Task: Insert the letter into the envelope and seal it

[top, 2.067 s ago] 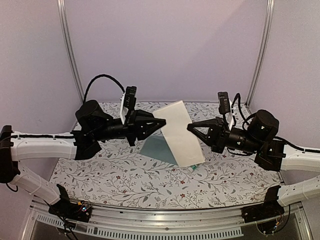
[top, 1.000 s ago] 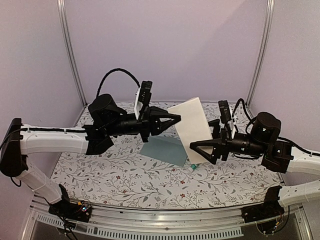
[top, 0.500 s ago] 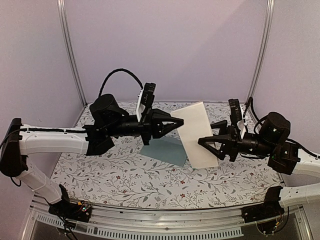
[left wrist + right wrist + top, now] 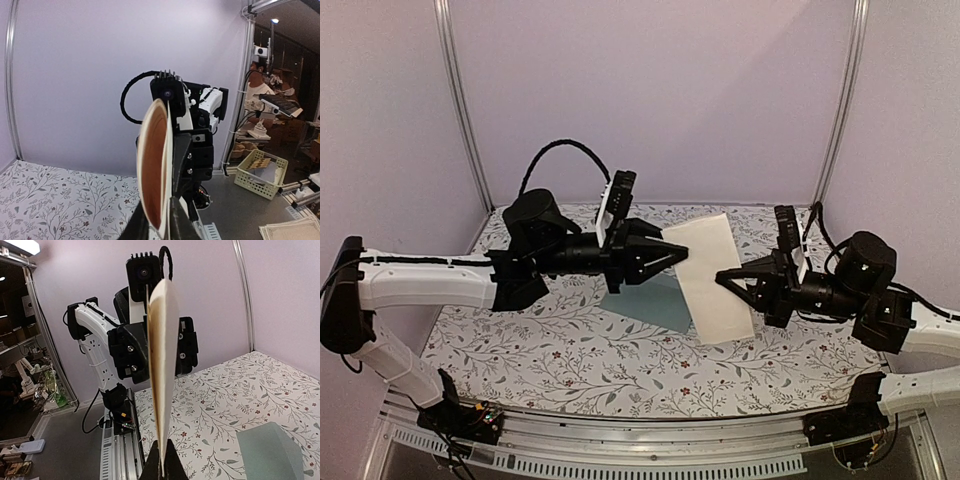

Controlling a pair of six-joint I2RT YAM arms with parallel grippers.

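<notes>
The letter (image 4: 710, 285) has sunk a little and hangs tilted in the air, whitish back up, above the envelope (image 4: 645, 298) lying flat on the floral surface (image 4: 520, 340). The left fingers (image 4: 665, 251) and right fingers (image 4: 736, 276) each clamp one edge.

**Letter aloft between my claws, envelope flat beneath**

I hold the letter (image 4: 708, 285) off the surface (image 4: 560, 365), above its middle and a little toward the right edge. My left claw (image 4: 678, 253) pinches the sheet's left side, up by its far end. My right claw (image 4: 722, 276) pinches the right side, opposite. The envelope (image 4: 645, 300) lies flat near the middle of the surface, below the letter and to its left. From above, the letter covers the envelope's right end.
</notes>
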